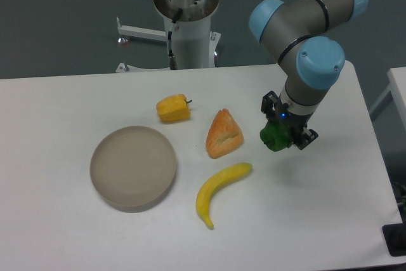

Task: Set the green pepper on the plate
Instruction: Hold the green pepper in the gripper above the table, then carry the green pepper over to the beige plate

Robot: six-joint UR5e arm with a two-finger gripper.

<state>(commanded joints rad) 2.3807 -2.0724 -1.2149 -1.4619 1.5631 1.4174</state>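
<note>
1. One white table [330, 220] carries everything, with open room along its near and right sides.
2. Left of centre sits the plate [132, 167], bare; delivery is not yet done.
3. Between plate and arm lie a banana [219, 187], an orange wedge [223, 134] and a yellow pepper [173, 108], so I judge a raised carry safest.
4. Right of these, the gripper [283, 136] has its fingers closed around the green pepper [274, 136]; it is clear of the table.
</note>
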